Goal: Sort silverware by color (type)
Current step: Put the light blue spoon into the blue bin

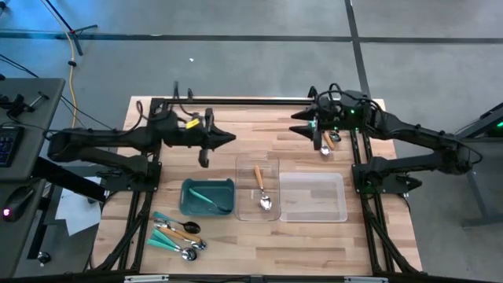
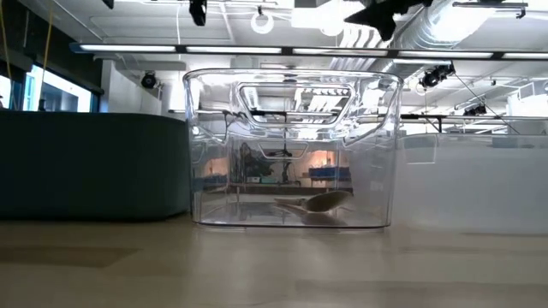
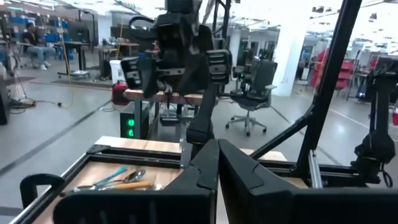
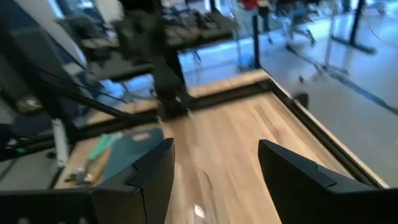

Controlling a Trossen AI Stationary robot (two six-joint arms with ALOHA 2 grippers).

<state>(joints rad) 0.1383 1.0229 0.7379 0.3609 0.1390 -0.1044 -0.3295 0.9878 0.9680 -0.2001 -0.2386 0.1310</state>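
On the near left of the table [image 1: 259, 251] a heap of teal- and orange-handled silverware [image 1: 178, 234] waits unsorted; just beyond it one teal utensil [image 1: 206, 198] lies in the teal bin [image 1: 189, 206], an orange-handled spoon [image 1: 261, 187] lies in the middle clear tray [image 1: 257, 189], and the right tray [image 1: 313, 196] looks empty, so sorting seems barely begun. Farther back, more utensils [image 1: 327, 143] lie below the right pincer [image 1: 300, 123], fingers spread and holding nothing, while the left pincer [image 1: 229, 137], pressed together, hovers mid-table. Exact counts in both heaps are hard to make out.
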